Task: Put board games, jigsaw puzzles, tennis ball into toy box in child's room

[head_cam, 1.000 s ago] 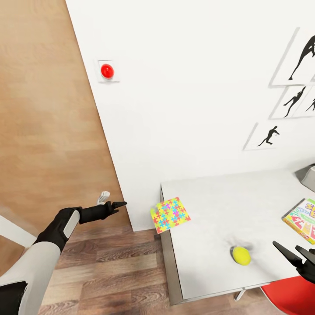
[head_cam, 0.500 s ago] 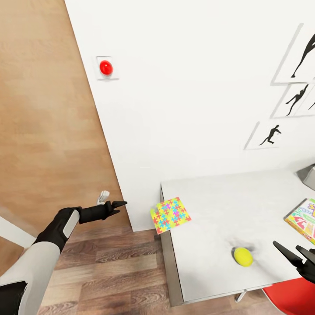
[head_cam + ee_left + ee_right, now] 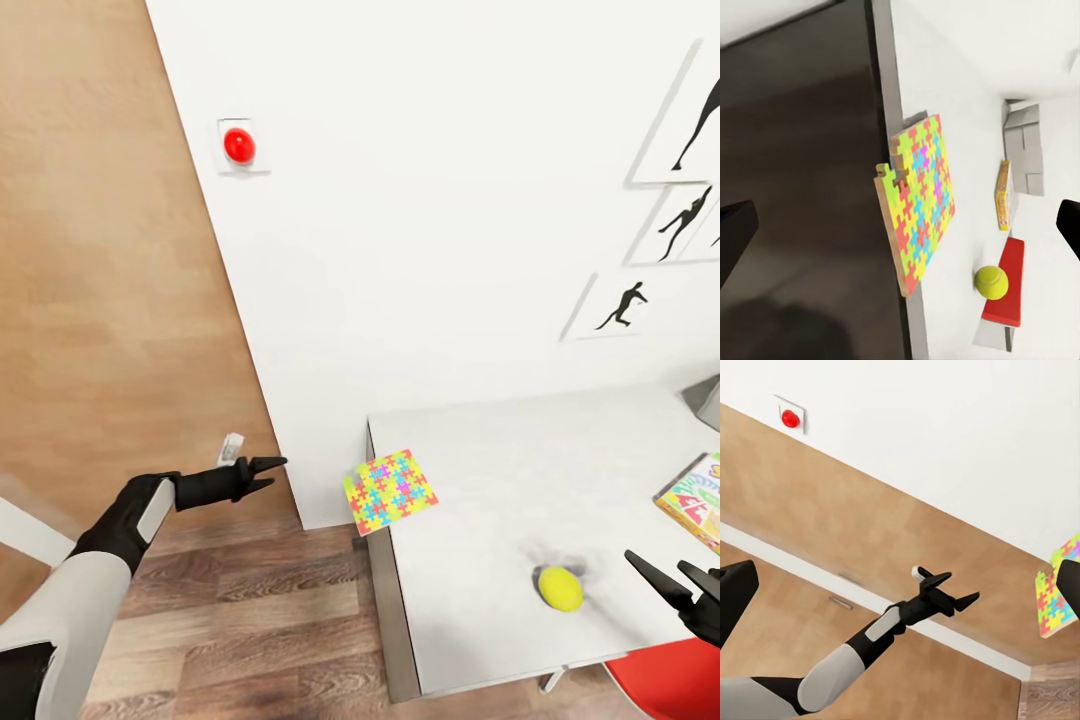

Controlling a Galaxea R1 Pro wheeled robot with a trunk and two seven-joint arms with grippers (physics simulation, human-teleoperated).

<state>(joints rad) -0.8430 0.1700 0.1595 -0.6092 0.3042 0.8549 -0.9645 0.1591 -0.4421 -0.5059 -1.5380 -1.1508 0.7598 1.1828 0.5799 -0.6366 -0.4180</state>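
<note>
A multicoloured jigsaw puzzle (image 3: 390,490) lies at the table's (image 3: 480,450) left end, and part of it overhangs the edge. The left wrist view looks straight at this puzzle (image 3: 921,202). My left gripper (image 3: 272,470) is open in the air over the floor, well left of the puzzle. The tennis ball (image 3: 560,588) rests near the table's front edge. My right gripper (image 3: 655,562) is open just to the right of the ball and holds nothing. A green-red-white board game (image 3: 698,497) lies at the right edge. A corner of the grey toy box (image 3: 708,400) shows behind it.
A red chair (image 3: 668,682) stands at the table's front right, under my right gripper. A white wall with a red button (image 3: 238,146) and black silhouette pictures (image 3: 620,305) rises behind the table. A wooden panel and plank floor (image 3: 250,610) lie on the left.
The camera has shifted slightly. The tennis ball sits a little further right on the table. Both grippers are still open, and the left arm has shifted a touch to the left.
</note>
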